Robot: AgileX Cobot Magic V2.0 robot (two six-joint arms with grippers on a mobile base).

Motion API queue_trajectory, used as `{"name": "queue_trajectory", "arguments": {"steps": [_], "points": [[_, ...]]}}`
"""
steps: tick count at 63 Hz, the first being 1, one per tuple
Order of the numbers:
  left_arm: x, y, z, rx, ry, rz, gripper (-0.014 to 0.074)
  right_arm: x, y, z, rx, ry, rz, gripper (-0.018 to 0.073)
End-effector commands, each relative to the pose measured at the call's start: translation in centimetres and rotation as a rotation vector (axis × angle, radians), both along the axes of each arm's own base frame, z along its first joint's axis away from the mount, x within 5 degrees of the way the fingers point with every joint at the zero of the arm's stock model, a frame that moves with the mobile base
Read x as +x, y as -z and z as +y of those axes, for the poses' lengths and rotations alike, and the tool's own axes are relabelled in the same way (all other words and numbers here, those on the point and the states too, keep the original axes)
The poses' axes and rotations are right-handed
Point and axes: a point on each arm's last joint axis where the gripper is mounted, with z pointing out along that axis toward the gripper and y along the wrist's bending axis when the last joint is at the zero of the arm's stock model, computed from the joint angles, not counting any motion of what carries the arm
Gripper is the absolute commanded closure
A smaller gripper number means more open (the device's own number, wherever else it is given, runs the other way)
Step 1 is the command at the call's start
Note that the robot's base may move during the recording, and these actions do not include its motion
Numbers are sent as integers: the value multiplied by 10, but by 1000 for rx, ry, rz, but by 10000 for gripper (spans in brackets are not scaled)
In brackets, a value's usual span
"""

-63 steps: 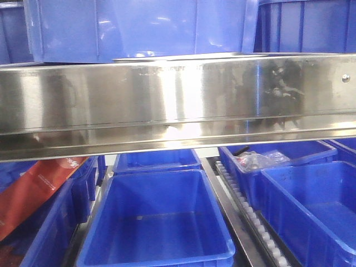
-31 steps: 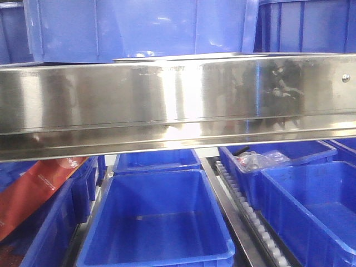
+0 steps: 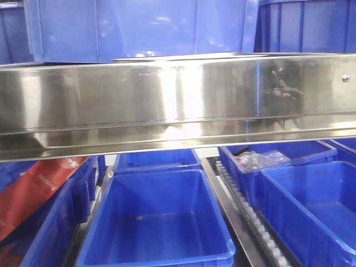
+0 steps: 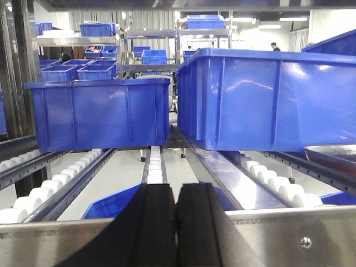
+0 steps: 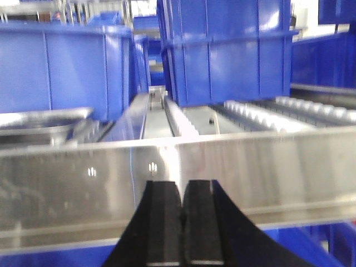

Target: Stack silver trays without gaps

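Left wrist-mounted view: left hand closed empty, a silver tray untouched at the shelf's front edge. Stacking looks unbegun, with the right hand closed empty too

Matte black jaws, flat pads, flared bases

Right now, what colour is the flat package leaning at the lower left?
The package is orange-red with small white print, best seen in the front-facing view.
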Motion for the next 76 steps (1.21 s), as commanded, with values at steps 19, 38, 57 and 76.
{"name": "queue_trajectory", "arguments": {"steps": [19, 38, 57, 76], "points": [[-15, -38, -2, -36, 43, -447, 605, -6, -25, -3, 45, 27, -286, 638], [-54, -138, 4, 19, -25, -378, 605, -48, -129, 5, -23, -15, -319, 638], [-68, -221, 8, -13, -52, -307, 605, -52, -220, 8, -24, -37, -231, 638], [5, -243, -4, -54, 47, 245, 605, 12, -284, 6, 0, -76, 139, 638]]}}
